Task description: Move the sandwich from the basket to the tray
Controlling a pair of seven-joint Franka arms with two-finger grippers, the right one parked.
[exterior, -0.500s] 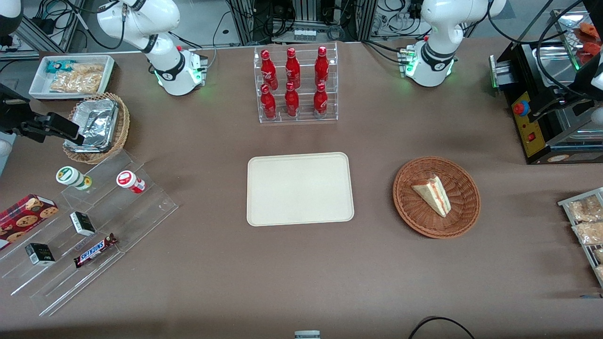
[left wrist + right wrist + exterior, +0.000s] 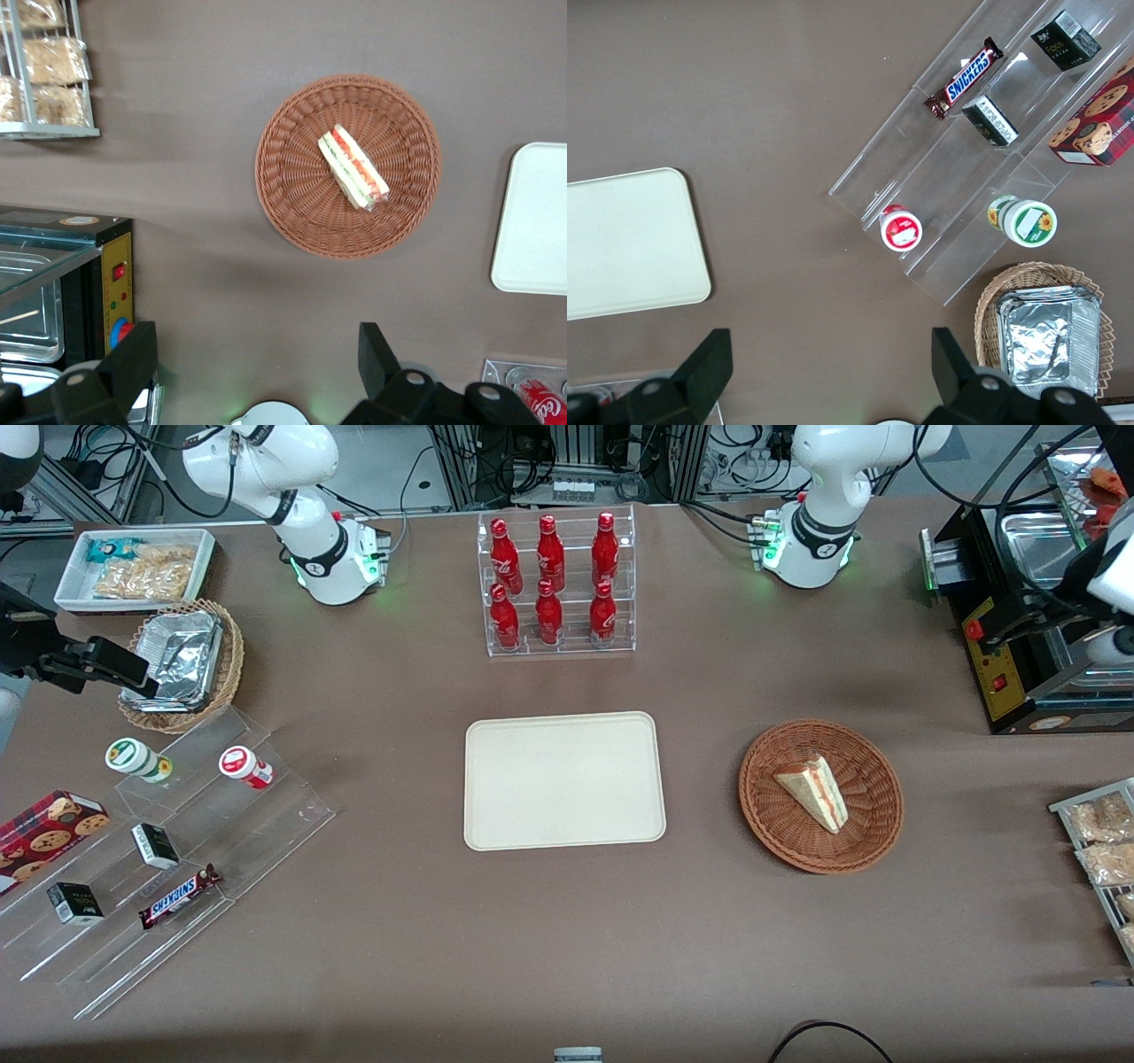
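The sandwich (image 2: 813, 791) (image 2: 353, 166), a white wedge with red and green filling, lies in the round reddish-brown basket (image 2: 769, 815) (image 2: 292, 204). The cream tray (image 2: 564, 779) (image 2: 536, 221) lies flat at the table's middle, a hand's width from the basket, with nothing on it. My gripper (image 2: 255, 354) hangs high above the table, farther from the front camera than the basket, beside the black machine at the working arm's end. It is open and holds nothing. Its black fingers (image 2: 133, 359) stand wide apart over bare brown cloth.
A black machine (image 2: 1019, 646) (image 2: 62, 283) stands near the gripper. A wire rack of snack packets (image 2: 1099, 841) (image 2: 44, 71) sits at the working arm's end. A rack of red bottles (image 2: 556, 584) stands farther back than the tray. An acrylic shelf (image 2: 177, 841), foil-lined basket (image 2: 182, 664) and white bin (image 2: 133, 567) lie toward the parked arm's end.
The working arm's wrist has shifted slightly above the black machine. The sandwich, basket and tray have not moved.
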